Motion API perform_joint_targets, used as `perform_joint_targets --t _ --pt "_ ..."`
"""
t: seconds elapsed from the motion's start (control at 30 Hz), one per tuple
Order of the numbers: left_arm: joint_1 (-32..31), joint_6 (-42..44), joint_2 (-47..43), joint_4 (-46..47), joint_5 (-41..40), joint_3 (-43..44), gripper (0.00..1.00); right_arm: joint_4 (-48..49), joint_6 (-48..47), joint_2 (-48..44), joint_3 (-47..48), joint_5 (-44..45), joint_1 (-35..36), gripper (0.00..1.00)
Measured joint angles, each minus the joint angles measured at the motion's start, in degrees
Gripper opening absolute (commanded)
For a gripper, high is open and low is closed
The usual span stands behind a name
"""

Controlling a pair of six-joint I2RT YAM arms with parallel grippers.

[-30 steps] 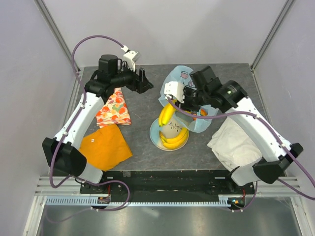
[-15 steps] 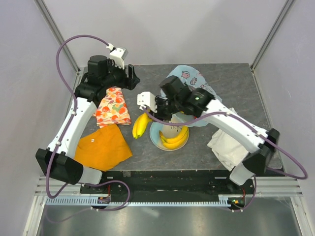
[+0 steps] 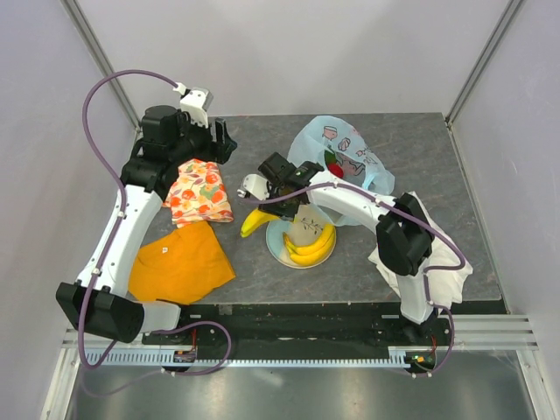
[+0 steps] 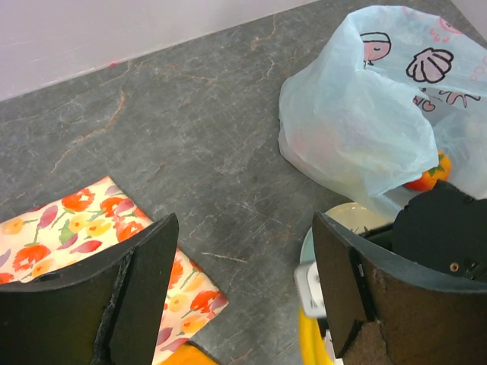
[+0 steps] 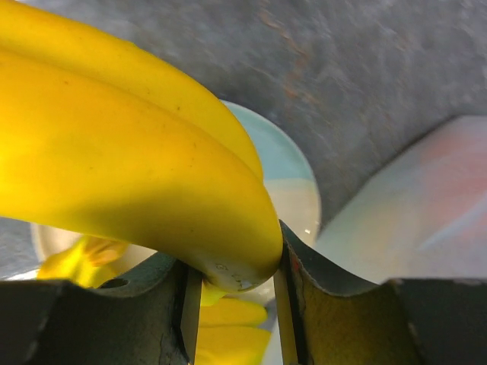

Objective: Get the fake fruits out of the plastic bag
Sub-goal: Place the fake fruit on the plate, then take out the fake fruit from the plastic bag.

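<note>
half done: fruit left in the bag
top view: our right gripper (image 3: 265, 203) clamps a banana bunch (image 3: 254, 223) beside the plate (image 3: 278, 252) of bananas (image 3: 313, 245); a red fruit (image 3: 332, 163) shows in the bag (image 3: 346, 140); left gripper (image 3: 223, 140) gapes empty. left wrist: an orange fruit (image 4: 428, 176) at the bag's mouth. right wrist: we see banana up close, plate and bag behind.

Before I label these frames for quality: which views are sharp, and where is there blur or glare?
Top external: evenly lit, sharp, soft shadows only. Left wrist: plastic bag and table crisp. Right wrist: bananas loom large, slightly soft, with a broad sheen; plate behind blurred.
</note>
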Motion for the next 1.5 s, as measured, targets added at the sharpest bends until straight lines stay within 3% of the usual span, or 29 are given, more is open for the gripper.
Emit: perform_joint_targets --t 0.27,0.53,0.63,0.67,0.77,0.93,1.07,1.3,1.5 --pt "0.61 -0.04 0.0 0.02 1.29 -1.14 0.78 2.27 -3.61 1.6 -1.31 10.4 -2.49 0.02" --pt "0.61 -0.57 0.9 0.17 2.4 -1.14 0.78 8.26 -9.68 1.68 -9.53 16.85 -3.52 0.06" --pt "0.61 -0.76 1.51 0.15 2.71 -1.14 0.78 10.56 -10.64 1.68 -10.64 17.88 -3.54 0.19" --pt "0.61 -0.81 1.7 0.17 2.8 -1.14 0.78 11.45 -10.78 1.68 -10.84 18.23 -3.54 0.34" --pt "0.61 -0.94 2.14 0.22 2.97 -1.14 0.78 12.52 -11.06 1.68 -11.37 18.75 -3.52 0.55" --pt "0.61 -1.38 2.69 0.2 3.39 -1.14 0.78 13.97 -11.93 1.29 -13.11 19.32 -3.72 0.65" --pt "0.63 -2.01 3.34 0.48 4.28 -1.14 0.78 10.34 -11.98 -2.47 -13.73 18.12 -3.93 0.81" --pt "0.68 -3.13 5.09 1.46 5.64 -1.11 0.78 2.86 -10.08 -14.12 -8.31 15.08 -4.24 0.81" --pt "0.66 -4.98 6.93 1.95 9.42 -1.05 0.78 0.11 -7.74 -24.46 -5.7 8.35 -8.13 0.7"
